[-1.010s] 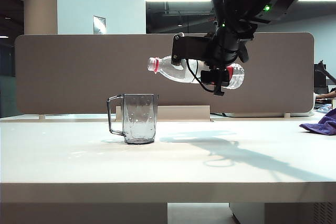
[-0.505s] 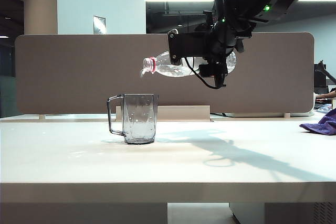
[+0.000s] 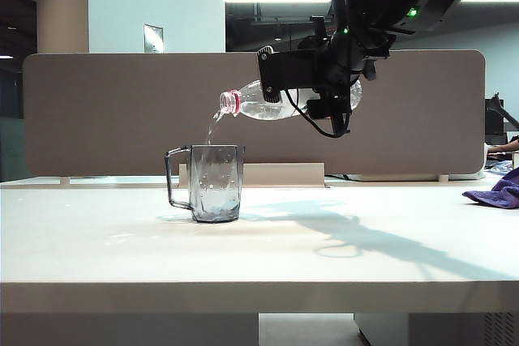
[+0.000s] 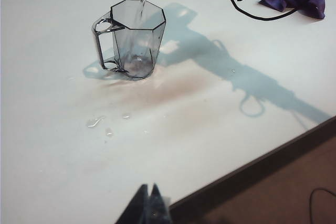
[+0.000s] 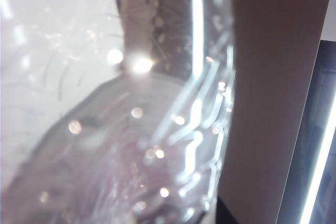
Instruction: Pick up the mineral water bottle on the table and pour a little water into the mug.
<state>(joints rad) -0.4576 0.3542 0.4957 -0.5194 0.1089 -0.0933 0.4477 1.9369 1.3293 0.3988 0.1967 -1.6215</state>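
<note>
We held the mineral water bottle point(image 3: 280, 101) nearly level above the worktop point(image 3: 243, 249), its mouth tipped slightly down over the mug point(image 3: 216, 182) so a thin stream fell inside its rim. Our right claw point(image 3: 328, 99) was clenched around the bottle's body, near the label end, leaving the neck free to pour. The mug stood upright on the worktop, handle turned away from the arm. Our left claw point(image 4: 149, 203) hung well above the worktop, fingertips together, holding nothing. Droplets point(image 4: 100, 124) lay on the worktop beside the mug, a purple cloth point(image 3: 496, 192) well apart.
</note>
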